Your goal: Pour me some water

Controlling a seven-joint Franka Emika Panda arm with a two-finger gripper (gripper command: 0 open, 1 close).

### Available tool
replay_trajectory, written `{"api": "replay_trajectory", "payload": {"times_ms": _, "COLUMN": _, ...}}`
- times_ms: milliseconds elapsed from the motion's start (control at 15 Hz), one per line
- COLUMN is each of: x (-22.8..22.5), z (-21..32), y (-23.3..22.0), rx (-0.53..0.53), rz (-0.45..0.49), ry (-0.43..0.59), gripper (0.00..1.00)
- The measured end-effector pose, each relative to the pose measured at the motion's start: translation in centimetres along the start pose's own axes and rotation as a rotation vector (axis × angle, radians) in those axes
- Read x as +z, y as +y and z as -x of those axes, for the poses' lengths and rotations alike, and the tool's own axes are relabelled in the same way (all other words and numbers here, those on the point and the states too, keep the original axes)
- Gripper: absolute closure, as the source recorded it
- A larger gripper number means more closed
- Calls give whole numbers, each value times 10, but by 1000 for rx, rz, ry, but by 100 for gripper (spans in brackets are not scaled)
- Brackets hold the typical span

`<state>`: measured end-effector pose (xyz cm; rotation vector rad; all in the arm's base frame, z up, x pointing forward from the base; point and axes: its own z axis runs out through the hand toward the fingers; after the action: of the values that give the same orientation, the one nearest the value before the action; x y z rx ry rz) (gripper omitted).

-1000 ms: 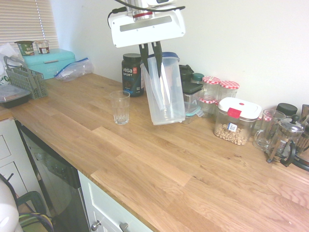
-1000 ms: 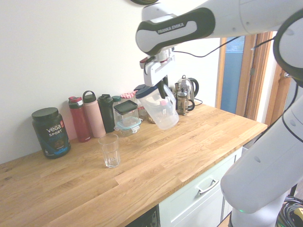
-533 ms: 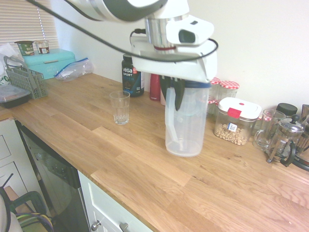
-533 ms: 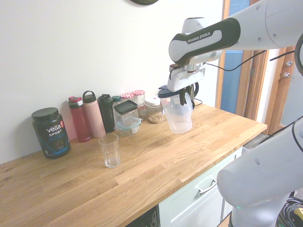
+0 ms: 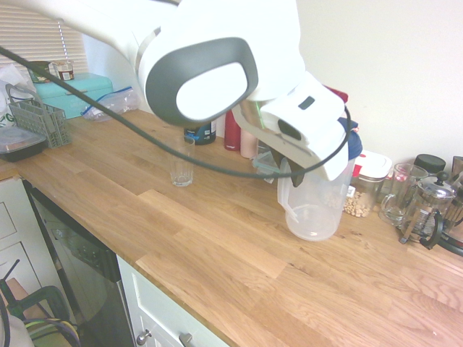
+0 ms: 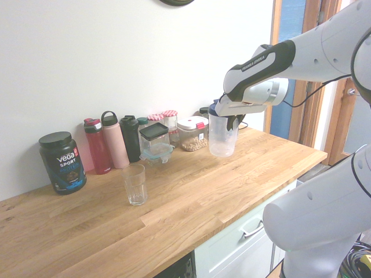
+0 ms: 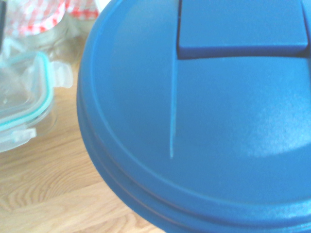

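Reading "VEGA SPORT" on black tub [image 6: 62, 161]; glass [image 6: 134, 184] nearby.

White print "vega SPORT" stands on the black tub [image 6: 62, 161] against the wall, at about ten o'clock from the drinking glass [image 6: 134, 184] in the second exterior view; "FRANKA EMIKA" runs in white along the dark band of the robot arm [image 6: 260, 59]; no other print can be read.

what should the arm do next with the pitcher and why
Probably lower it the rest of the way onto the counter and let go. The gripper holds the pitcher upright, far from the glass, near the jars, its base close above the wood.
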<state>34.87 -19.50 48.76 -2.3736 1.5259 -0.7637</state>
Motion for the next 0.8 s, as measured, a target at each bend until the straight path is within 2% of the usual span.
{"api": "replay_trajectory", "payload": {"times_ms": 267, "x": 21, "z": 4, "y": 11, "rx": 25, "rz": 56, "ry": -43, "gripper": 100}}
{"api": "replay_trajectory", "payload": {"times_ms": 800, "x": 30, "z": 4, "y": 4, "rx": -1, "rz": 72, "ry": -24, "gripper": 100}}
